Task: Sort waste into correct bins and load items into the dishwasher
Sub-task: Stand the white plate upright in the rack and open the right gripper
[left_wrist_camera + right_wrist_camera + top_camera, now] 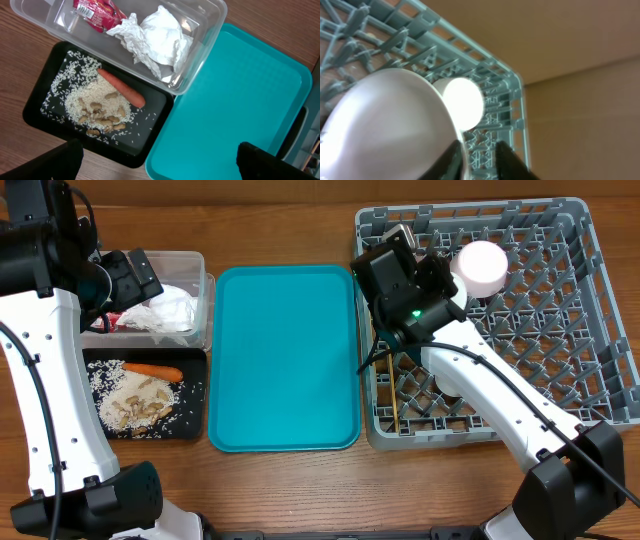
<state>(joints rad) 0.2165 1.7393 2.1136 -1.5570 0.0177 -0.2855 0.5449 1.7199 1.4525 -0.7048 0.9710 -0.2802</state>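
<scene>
My right gripper [435,270] is over the back left of the grey dish rack [560,310]. In the right wrist view its jaws [477,147] are slightly open around the rim of the upright white plate [385,125]. One finger lies against the rim and the other is apart from it. The white cup [482,265] stands just behind the plate [462,102]. Chopsticks [395,400] lie in the rack's front left. My left gripper [162,165] is wide open and empty, near the clear tub [205,290].
The tub [210,30] holds a red wrapper [95,10] and crumpled paper [160,37]. The black tray [190,420] holds a carrot [152,370], rice and beige scraps [135,405]. A teal serving tray [285,360] lies between the bins and the rack.
</scene>
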